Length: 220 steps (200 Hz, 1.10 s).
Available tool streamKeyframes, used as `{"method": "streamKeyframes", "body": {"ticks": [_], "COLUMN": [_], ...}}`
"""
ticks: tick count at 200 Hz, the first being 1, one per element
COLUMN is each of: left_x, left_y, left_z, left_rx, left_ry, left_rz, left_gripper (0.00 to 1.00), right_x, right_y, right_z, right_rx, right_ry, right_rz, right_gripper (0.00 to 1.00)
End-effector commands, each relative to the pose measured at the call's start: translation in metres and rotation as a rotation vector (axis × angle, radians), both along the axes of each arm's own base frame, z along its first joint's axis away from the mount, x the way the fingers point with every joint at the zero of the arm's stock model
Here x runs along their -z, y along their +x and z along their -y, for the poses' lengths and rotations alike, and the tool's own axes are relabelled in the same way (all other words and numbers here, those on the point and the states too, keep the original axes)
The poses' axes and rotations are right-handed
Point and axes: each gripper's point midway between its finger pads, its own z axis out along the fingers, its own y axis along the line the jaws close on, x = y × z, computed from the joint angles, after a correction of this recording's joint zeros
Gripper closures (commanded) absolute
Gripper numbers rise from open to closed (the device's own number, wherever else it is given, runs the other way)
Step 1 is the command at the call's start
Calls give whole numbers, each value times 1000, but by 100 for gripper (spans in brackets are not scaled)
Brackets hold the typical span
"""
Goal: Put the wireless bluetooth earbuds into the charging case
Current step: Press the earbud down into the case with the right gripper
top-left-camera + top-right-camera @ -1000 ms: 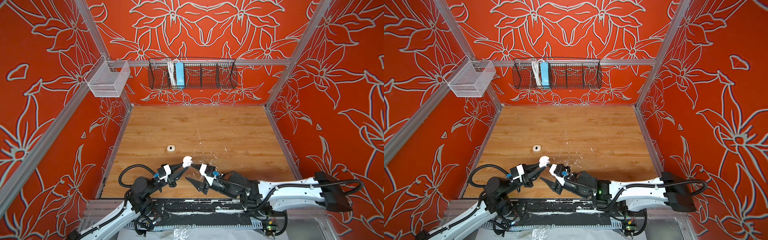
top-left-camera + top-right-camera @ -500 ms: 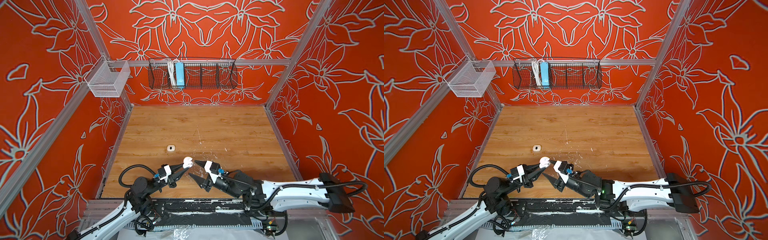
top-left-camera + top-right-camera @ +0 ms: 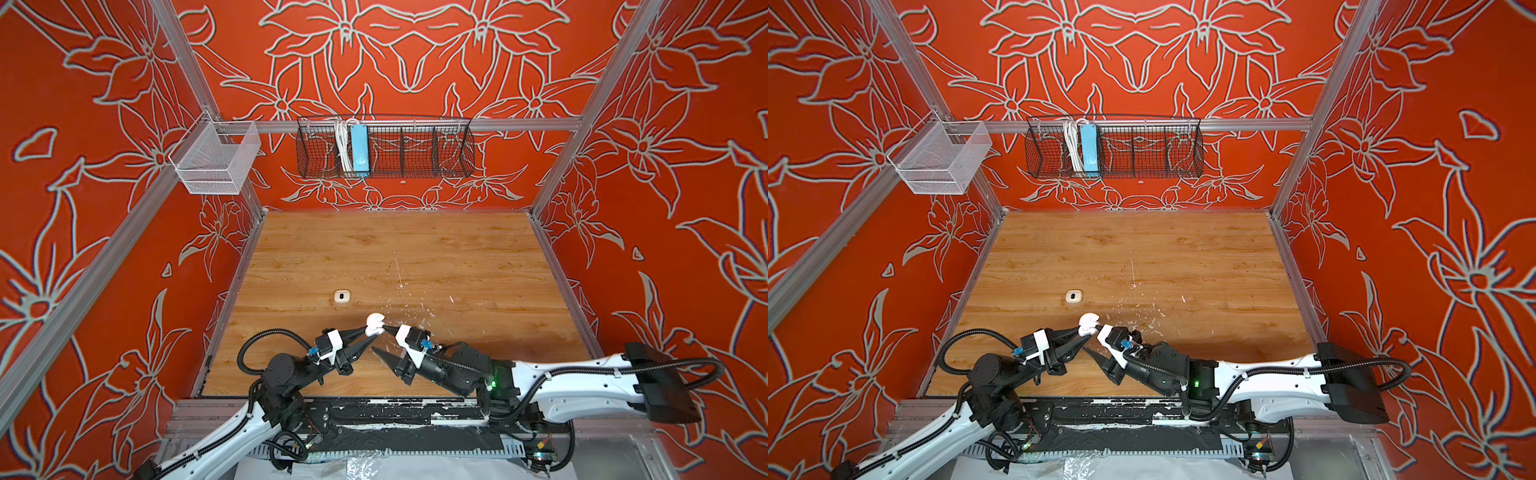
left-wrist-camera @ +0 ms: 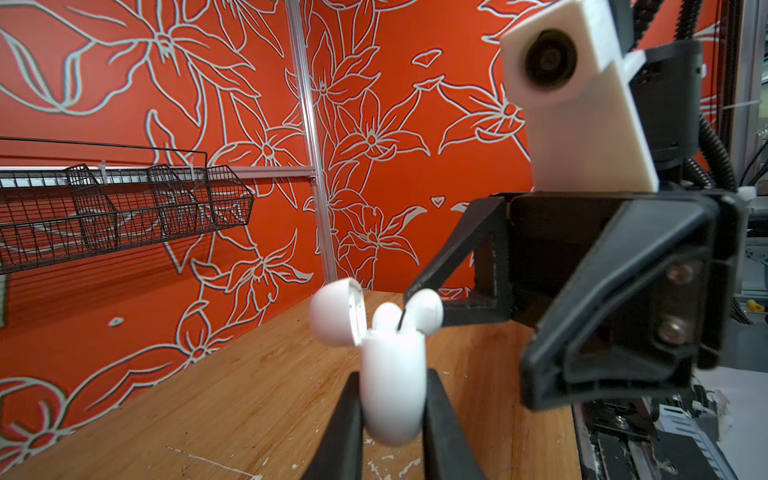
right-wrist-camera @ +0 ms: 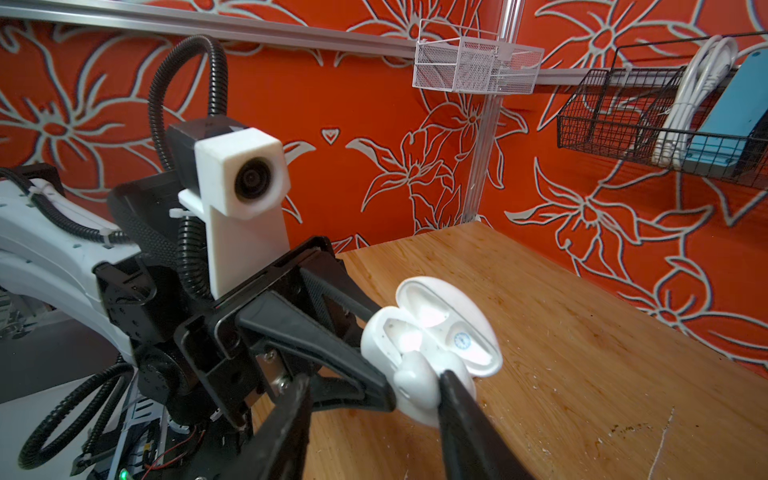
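My left gripper is shut on the round white charging case, held upright just above the table with its lid swung open. One earbud sits in the case; a second earbud stands higher at the rim. My right gripper is open, its jaws wide apart, and one finger rests against that second earbud. In both top views the case hangs between the left gripper and the right gripper near the table's front.
A cream rounded-square case with a dark oval mark lies on the wooden table behind and left of the grippers. White paint flecks dot the wood. A black wire basket and a white mesh basket hang on the walls.
The right gripper's jaws have narrowed and its far fingertip has come up against the case's opening. The left gripper and the case have stayed in place.
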Motion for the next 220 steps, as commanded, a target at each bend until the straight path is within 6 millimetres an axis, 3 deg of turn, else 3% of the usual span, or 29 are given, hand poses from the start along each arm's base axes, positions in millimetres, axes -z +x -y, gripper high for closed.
{"method": "streamKeyframes", "body": {"ticks": [1,50,130,220], "left_x": [-17,-16,-17,-17], "left_y": [-6,-5,-5,-5], "left_z": [-3,-3,-4,-4], "left_rx": [3,0,-4,-8], "left_ry": [-33,-34,-37,-33], "left_rz": [52,48,50,50], "left_gripper": [100,100,100,100], "right_x": [-13,-12,-14,-13], "right_y": [-6,-8,-9,14], "right_z": [-9,-17,-27,-18], "right_rx": [-38,-54,-58,93], "right_ry": [34,35,31,6], "right_rz": [-4,-13,-15,-74], "right_gripper": [57,67,70,68]}}
